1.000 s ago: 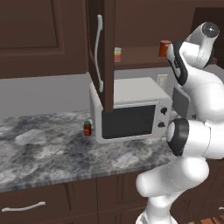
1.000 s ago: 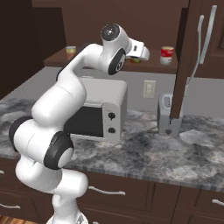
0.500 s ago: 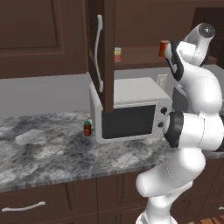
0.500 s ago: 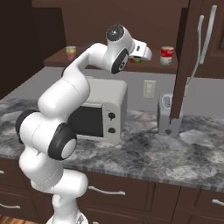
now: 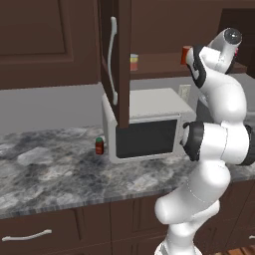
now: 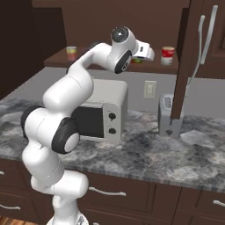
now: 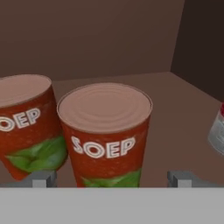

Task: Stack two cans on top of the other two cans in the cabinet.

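— So which step is this?
— Reaching, I'd judge: the gripper hangs with jaws spread either side of the nearer can, its twin just beside, both on the cabinet shelf.
— Next?
— Ease forward, close, lift toward the red-and-white can.

Two red-orange cans, a yellow-labelled can, perhaps one white-banded can, one bottle.
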Robot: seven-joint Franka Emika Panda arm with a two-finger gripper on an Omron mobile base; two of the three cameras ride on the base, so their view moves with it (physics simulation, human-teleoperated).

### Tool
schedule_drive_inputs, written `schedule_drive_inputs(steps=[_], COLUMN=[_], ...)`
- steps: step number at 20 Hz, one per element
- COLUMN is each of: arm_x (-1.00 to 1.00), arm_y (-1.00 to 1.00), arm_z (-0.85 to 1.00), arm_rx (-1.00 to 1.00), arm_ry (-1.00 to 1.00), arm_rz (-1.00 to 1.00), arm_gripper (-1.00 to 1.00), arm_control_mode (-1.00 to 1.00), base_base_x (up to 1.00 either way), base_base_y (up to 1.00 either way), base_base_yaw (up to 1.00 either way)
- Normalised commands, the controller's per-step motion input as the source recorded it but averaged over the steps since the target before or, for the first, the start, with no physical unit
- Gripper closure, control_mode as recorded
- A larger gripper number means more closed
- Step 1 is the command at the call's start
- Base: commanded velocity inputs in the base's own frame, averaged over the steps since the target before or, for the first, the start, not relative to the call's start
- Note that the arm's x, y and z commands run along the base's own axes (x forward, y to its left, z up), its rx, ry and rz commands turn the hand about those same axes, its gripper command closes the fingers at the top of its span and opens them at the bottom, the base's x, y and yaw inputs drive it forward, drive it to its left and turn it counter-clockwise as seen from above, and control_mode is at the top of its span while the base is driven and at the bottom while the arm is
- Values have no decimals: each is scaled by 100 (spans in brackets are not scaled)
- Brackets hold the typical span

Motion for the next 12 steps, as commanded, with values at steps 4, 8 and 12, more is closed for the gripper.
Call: schedule_drive_inputs(steps=[4, 8, 12], arm_x=[20, 17, 18], arm_y=[-7, -4, 0], arm_z=[0, -1, -2], arm_rx=[0, 0, 0], arm_ry=[0, 0, 0], arm_rz=[3, 4, 5], arm_gripper=[-100, -100, -100], arm_control_mode=[-100, -100, -100], base_base_x=[0, 0, 0], base_base_y=[0, 0, 0], base_base_yaw=[0, 0, 0])
